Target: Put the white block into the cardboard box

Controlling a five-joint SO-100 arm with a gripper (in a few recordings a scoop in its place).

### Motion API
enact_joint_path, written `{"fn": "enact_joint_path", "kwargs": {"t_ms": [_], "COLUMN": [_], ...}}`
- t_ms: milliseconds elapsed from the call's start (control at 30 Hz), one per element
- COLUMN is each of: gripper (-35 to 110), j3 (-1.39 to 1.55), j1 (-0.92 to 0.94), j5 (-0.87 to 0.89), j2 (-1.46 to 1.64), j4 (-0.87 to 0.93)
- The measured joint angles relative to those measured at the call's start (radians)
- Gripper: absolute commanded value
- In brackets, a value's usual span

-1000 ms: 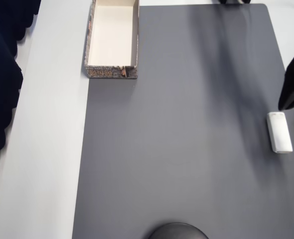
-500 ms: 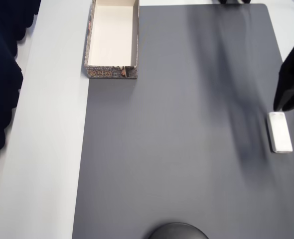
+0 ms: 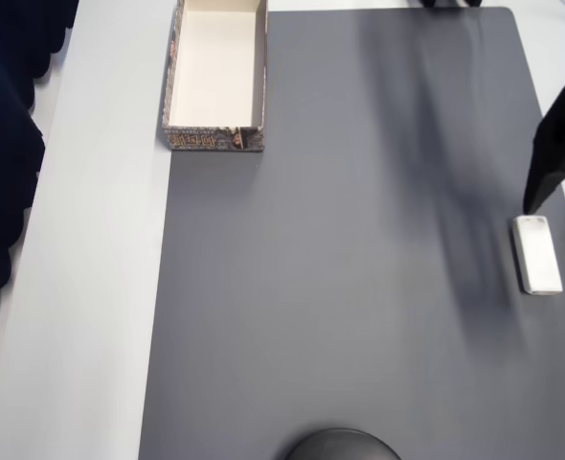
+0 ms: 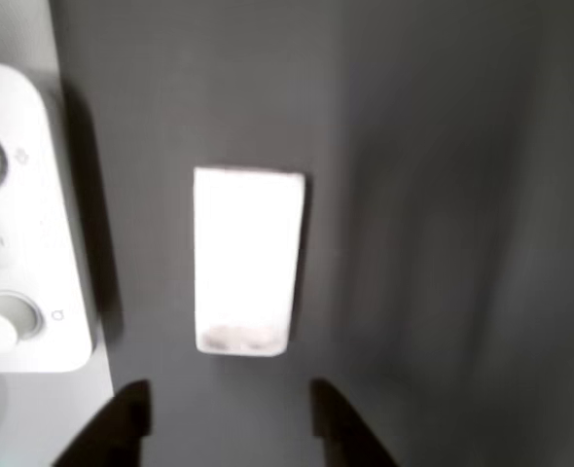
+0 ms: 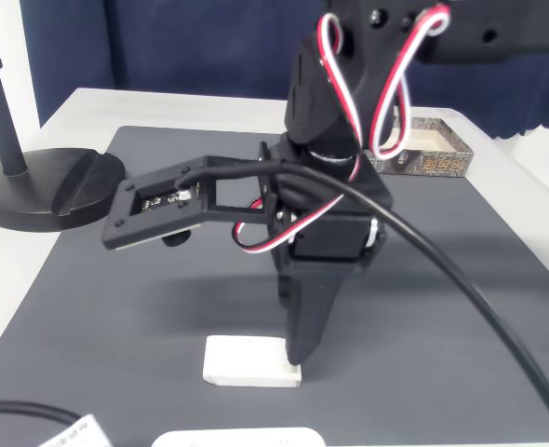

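Wrist view: white block (image 4: 247, 261) lies flat on the dark grey mat (image 4: 443, 195), centre-left of frame, long axis running up the picture. Two dark fingertips (image 4: 122, 420) sit at the bottom edge, spread with a clear gap between them, nothing held. The block's near short end falls just above that gap.

Handling, judged: looks rigid and light, smooth-faced, so possibly a little slippery under hard pads. Best hold is across the narrow width, on the two long sides near mid-length; a grip at one end may let it pivot.

Appearance: small oblong, rounded corners, roughly twice as long as wide, low profile, plain white; overexposed, so surface detail cannot be read.

Overhead view: block (image 3: 537, 254) at the right edge of the mat (image 3: 340, 268), gripper (image 3: 556, 204) just above its upper end, whether touching cannot be told. Cardboard box (image 3: 171, 96) sits far off at upper left, cream inside, stone-pattern walls, straddling the mat's edge and the pale table (image 3: 91, 287).

Fixed view: one finger (image 5: 304, 321) comes down at the block's (image 5: 247, 361) right end.

Beside the block, at left in the wrist view, a larger white device (image 4: 29, 243) with round buttons.
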Motion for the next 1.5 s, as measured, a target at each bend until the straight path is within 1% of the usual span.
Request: {"fn": "enact_joint_path", "kwargs": {"t_ms": [333,833,1500], "gripper": [27,27,25], "j3": [0.0,-0.008,-0.121], "j1": [0.0,0.0,0.0], "j5": [0.012,0.012,0.012], "j2": [0.0,-0.044,-0.114], "j4": [-0.052,-0.075,-0.066]}}
